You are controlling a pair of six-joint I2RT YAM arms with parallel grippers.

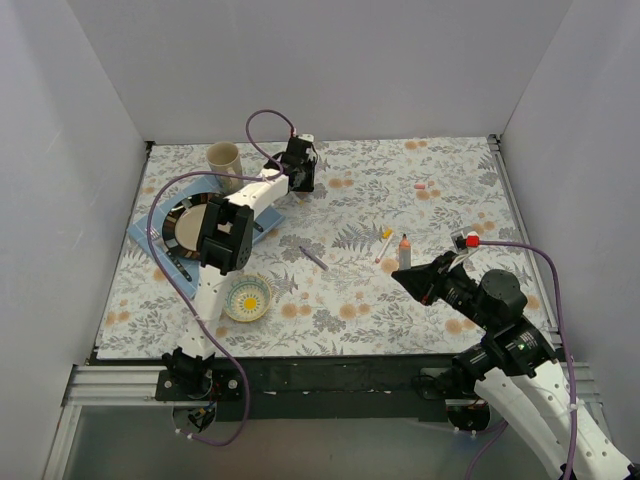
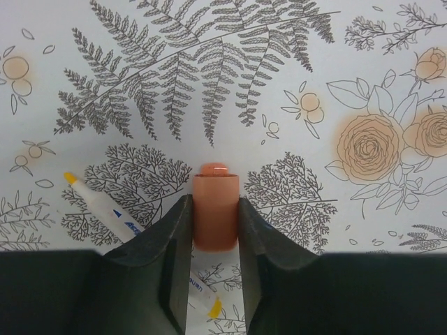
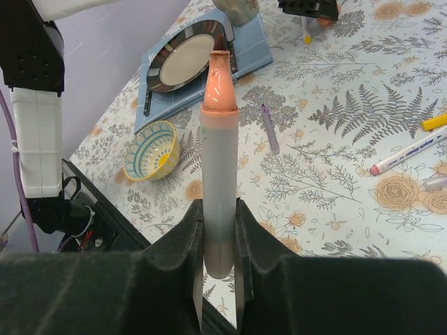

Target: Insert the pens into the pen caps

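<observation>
We are taking the plate (image 3: 188, 63) as our mark: it is lying on a mat (image 3: 253, 50) on the bench (image 1: 450, 170). Behind the plate a cup (image 1: 224, 160) is standing, and in front of it a bowl (image 1: 247, 298) is sitting. Behind and right of the plate, the left claw (image 2: 215, 202) is pinching a cap (image 2: 216, 216), with a lying pen (image 2: 98, 206) passing beneath the claw. Further right a loose pen (image 1: 314, 258) is lying, and far right the right claw (image 3: 218, 209) is holding an upright pen (image 3: 218, 139).
</observation>
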